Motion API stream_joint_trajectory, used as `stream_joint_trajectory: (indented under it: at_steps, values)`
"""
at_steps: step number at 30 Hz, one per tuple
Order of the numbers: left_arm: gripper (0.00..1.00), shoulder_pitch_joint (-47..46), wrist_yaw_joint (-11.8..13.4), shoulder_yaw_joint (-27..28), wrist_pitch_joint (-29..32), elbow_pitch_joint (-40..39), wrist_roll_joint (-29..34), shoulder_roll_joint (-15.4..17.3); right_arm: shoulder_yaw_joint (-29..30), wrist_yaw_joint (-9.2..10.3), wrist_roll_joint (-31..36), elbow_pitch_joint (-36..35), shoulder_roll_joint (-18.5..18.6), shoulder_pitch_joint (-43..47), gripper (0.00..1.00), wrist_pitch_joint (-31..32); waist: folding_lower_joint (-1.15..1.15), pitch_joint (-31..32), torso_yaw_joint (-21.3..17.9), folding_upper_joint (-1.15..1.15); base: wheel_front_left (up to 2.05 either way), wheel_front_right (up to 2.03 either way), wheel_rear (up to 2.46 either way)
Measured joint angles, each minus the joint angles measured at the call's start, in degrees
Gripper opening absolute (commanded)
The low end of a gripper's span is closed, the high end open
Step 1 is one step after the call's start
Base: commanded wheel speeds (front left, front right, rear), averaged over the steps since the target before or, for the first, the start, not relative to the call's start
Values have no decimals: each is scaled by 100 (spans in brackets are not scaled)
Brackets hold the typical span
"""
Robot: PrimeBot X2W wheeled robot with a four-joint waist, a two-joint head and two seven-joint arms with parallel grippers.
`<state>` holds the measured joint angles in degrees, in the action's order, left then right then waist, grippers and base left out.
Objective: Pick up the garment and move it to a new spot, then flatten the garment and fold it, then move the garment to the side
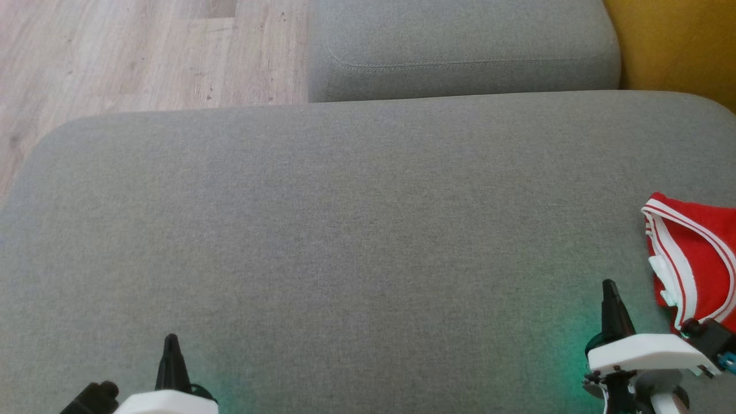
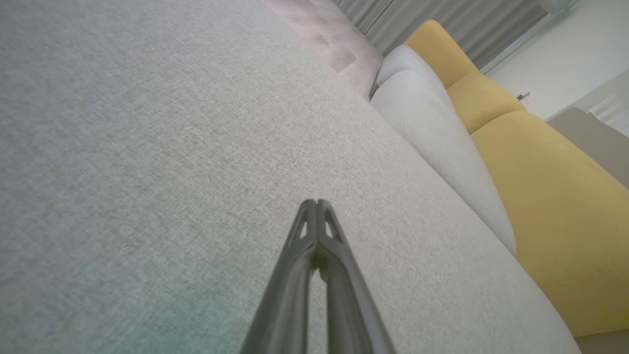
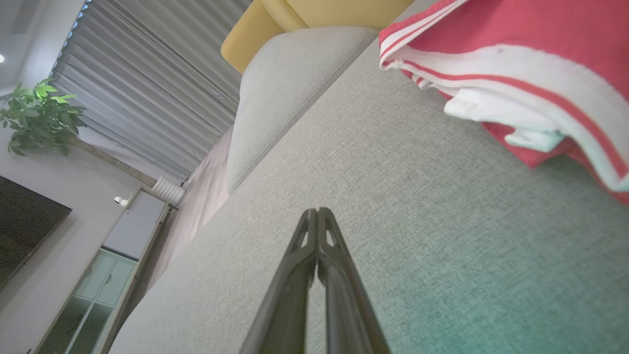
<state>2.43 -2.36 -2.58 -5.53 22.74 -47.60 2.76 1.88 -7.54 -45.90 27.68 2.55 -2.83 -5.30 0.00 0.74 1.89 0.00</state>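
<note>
Grey woven fabric covers the wide sofa seat [image 1: 368, 230], which is bare across its middle and left. Beyond its far edge sits a second grey cushion [image 1: 460, 52], and a yellow cushion [image 1: 678, 46] stands to the right of that. Pale wood floor [image 1: 115, 52] lies off the seat's far left corner.

The right wrist view adds the room behind: long grey blinds [image 3: 147, 93], a dark screen [image 3: 24, 231] on the wall, a pale glass-fronted cabinet [image 3: 113, 260] and a leafy green plant [image 3: 37, 115]. The left wrist view looks along the seat to the yellow upholstery.

A red garment [image 1: 698, 264] with white stripes lies bunched on the seat at its right side, cut off by the head view's edge. From the right wrist it appears up close, with a white piece poking out from its folds.

Close to it but apart from it, the right gripper [image 3: 317, 210] has its fingers pressed together and holds nothing. The left gripper [image 2: 316, 201], well away over bare fabric, is likewise pressed together and empty. A faint green glow tints the fabric near both.
</note>
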Motion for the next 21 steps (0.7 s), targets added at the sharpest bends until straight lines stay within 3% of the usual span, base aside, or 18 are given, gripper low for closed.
stream_joint_trajectory:
  at_steps: [21]
  values:
    - [0,-137,-126,225,344,-176,-1284,-3,166,0,-1335,-330,0,-3,0,337,0,-27,-56,0,0,0,0]
